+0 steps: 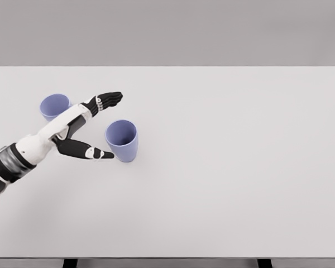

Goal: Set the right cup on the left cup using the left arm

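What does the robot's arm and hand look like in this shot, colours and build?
Only the left arm shows: smooth white shells over the forearm, with a dark grey ribbed band near the picture's left edge. The left hand has a white back and black fingers with pale grey joint segments; the thumb is black with a white patch. No cables or markings are visible.

One head camera looks steeply down from the near edge onto the whole white table.

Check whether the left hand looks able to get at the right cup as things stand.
Probably yes: the left hand is open beside the right cup, thumb tip near its base, fingers spread above. Nothing lies between them; the left cup sits behind the arm.
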{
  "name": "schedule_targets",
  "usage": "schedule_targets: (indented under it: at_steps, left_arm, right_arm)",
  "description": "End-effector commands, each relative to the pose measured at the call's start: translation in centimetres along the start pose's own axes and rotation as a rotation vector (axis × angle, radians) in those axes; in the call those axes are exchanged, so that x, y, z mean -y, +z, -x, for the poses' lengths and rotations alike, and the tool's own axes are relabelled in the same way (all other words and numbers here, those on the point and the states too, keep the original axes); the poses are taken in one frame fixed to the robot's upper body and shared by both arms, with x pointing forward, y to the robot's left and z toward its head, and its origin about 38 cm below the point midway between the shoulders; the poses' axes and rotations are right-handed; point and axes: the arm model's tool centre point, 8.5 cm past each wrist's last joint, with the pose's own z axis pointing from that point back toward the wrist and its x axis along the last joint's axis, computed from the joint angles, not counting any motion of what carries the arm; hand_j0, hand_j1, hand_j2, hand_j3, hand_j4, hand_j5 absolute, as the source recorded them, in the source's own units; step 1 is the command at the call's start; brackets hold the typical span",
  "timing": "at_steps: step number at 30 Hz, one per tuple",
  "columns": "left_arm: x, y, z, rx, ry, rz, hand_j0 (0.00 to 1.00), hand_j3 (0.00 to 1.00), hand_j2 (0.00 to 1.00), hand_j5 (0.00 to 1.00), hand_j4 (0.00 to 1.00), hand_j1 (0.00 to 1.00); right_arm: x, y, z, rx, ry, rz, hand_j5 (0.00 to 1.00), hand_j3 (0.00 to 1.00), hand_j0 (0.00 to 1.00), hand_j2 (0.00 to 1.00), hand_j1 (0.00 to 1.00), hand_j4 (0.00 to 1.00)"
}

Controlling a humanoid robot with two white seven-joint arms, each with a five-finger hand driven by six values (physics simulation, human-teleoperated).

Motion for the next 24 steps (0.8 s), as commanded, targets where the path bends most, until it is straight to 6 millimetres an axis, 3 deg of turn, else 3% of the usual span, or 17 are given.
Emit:
schedule_targets:
  at_steps: [1, 10, 24]
  left_arm:
    - [0.3, -0.4, 0.6, -0.040, 0.039, -0.011, 1.00, 1.00, 1.00, 1.00, 1.00, 1.00]
    - [0.6, -0.8, 2.4, -0.173, 0.110, -0.023, 1.00, 1.00, 1.00, 1.00, 1.00, 1.00]
    - [1.1, -1.4, 3.7, -0.186, 0.078, -0.044, 1.00, 1.00, 1.00, 1.00, 1.00, 1.00]
  right_arm:
    - [0.0, 0.0, 0.0, 0.000, 0.000, 0.000, 1.00, 1.00, 1.00, 1.00, 1.00, 1.00]
    - [0.0, 0.0, 0.0, 0.000, 0.000, 0.000, 1.00, 1.00, 1.00, 1.00, 1.00, 1.00]
    - [0.0, 0.0, 0.0, 0.000, 0.000, 0.000, 1.00, 1.00, 1.00, 1.00, 1.00, 1.00]
